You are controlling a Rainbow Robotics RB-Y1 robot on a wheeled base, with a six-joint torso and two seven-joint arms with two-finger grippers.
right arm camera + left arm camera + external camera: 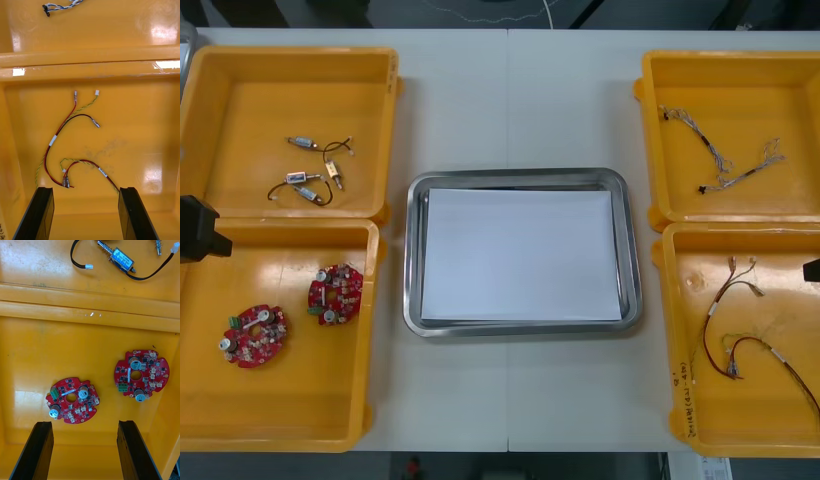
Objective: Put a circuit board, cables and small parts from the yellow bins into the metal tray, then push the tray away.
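Black fingers of the left gripper point(85, 427) stand wide apart with nothing between them, above the near left yellow plastic bin point(37, 352). 1 round red circuit board point(72, 400) lies just ahead of the gap between the fingers; a 2nd board point(141, 375) lies farther off, ahead of 1 finger, apart from the 1st. Beyond the bin wall, small metal parts with black cables point(122, 258) lie in the far left yellow bin point(240, 110). Fingers of the right gripper point(86, 191) are likewise spread wide and hold nothing, above the near right yellow bin point(150, 123), where red and yellow cables point(53, 140) lie loose. Twisted blue and white cables point(62, 6) lie in the far right yellow bin point(780, 80). Between the 4 bins sits the shiny metal tray point(520, 180), white inside.
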